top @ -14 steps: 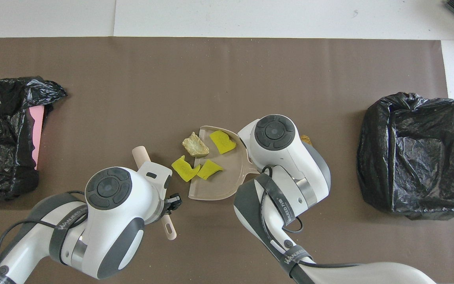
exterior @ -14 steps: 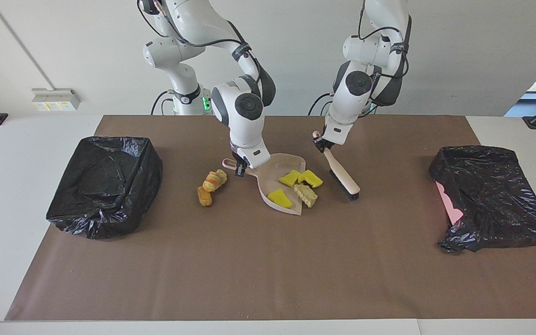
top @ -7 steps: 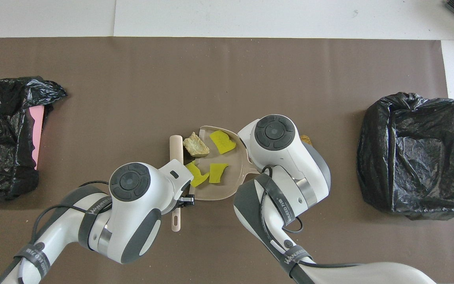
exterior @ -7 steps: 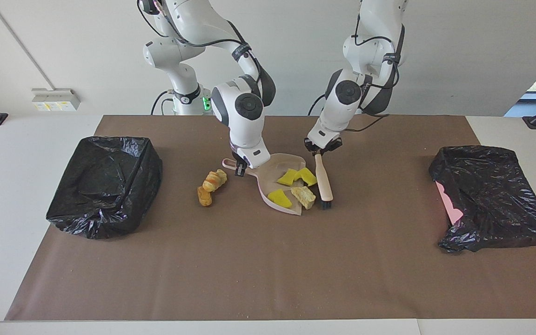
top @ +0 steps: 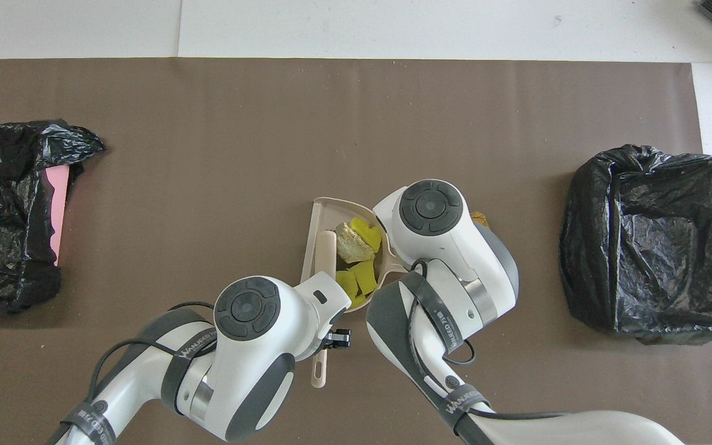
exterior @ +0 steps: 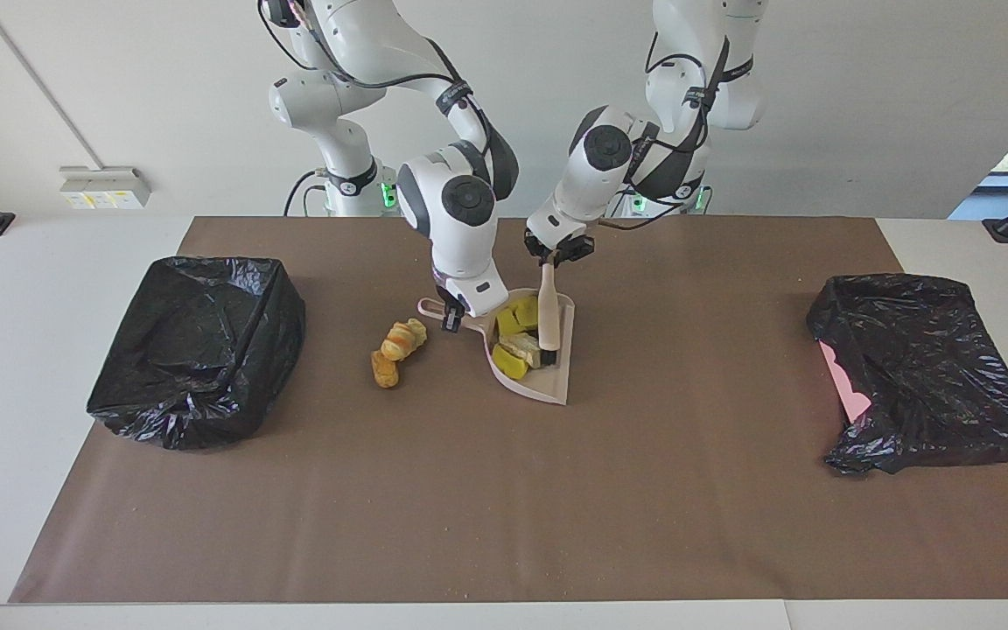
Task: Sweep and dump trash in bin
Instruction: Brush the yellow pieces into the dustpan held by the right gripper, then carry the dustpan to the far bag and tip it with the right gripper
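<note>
Centrally, left gripper [exterior: 559, 255] clamped on brush [exterior: 547, 317] inside dustpan [exterior: 556, 381], right gripper [exterior: 451, 317] clamped on its handle, trash [exterior: 513, 339] crowded against the pan's back wall, open mat around.

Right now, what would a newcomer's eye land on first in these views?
Mid-mat, the left tool grips a beige brush standing inside the beige dustpan, crowding yellow and tan trash against its wall, while the right tool holds the dustpan's handle. Two bread-like pieces lie unswept on the mat beside it, toward the right arm's end. A black-lined bin sits at each end.
</note>
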Available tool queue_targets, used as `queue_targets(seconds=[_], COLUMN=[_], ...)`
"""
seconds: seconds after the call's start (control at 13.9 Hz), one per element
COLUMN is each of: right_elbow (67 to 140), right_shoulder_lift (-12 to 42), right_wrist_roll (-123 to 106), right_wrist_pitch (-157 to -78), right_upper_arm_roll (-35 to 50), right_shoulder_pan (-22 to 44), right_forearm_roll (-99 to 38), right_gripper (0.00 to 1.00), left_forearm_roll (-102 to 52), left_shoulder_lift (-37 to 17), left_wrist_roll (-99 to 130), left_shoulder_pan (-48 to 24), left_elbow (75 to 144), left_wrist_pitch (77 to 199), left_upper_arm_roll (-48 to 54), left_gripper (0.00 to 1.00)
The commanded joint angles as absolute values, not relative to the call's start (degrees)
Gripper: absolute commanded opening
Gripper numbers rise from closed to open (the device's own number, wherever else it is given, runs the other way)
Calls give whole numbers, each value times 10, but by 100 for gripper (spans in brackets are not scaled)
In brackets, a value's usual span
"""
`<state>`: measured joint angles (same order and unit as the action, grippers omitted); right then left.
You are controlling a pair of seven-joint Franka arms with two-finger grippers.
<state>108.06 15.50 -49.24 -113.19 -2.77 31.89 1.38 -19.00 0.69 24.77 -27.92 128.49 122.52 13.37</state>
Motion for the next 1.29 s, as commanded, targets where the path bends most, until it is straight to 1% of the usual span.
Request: queue_targets(seconds=[0.0, 0.22, 0.36, 0.5, 0.65, 0.79, 1.0, 1.22], right_elbow=[1099, 1099, 1097, 1096, 1096, 1093, 1085, 1085], right_shoulder_lift=[142, 142, 142, 131, 99, 59, 5, -41], right_wrist_roll=[-488, -489, -486, -478, -480, -487, -497, -506], right_wrist_pitch=[-1144, -1144, -1141, -1139, -1124, -1087, -1036, -991], right_upper_arm_roll=[-25, -25, -25, -29, -29, -29, -31, -31], right_shoulder_pan=[316, 316, 315, 305, 280, 245, 186, 103], right_forearm_roll=[19, 18, 19, 19, 19, 19, 22, 53], right_gripper=[0, 0, 0, 0, 0, 0, 0, 0], left_forearm_roll=[-193, -138, -136, -135, -135, -135, -143, -176], left_shoulder_lift=[11, 12, 12, 27, 38, 46, 67, 83], left_wrist_roll=[278, 352, 373, 407, 411, 435, 433, 478], left_shoulder_pan=[-244, -241, -242, -244, -249, -257, -299, -371], left_elbow=[1262, 1249, 1248, 1248, 1248, 1255, 1282, 1323], left_wrist_pitch=[1167, 1124, 1122, 1114, 1096, 1095, 1124, 1149], left_upper_arm_roll=[129, 129, 129, 130, 131, 135, 136, 136], left_gripper=[0, 0, 0, 0, 0, 0, 0, 0])
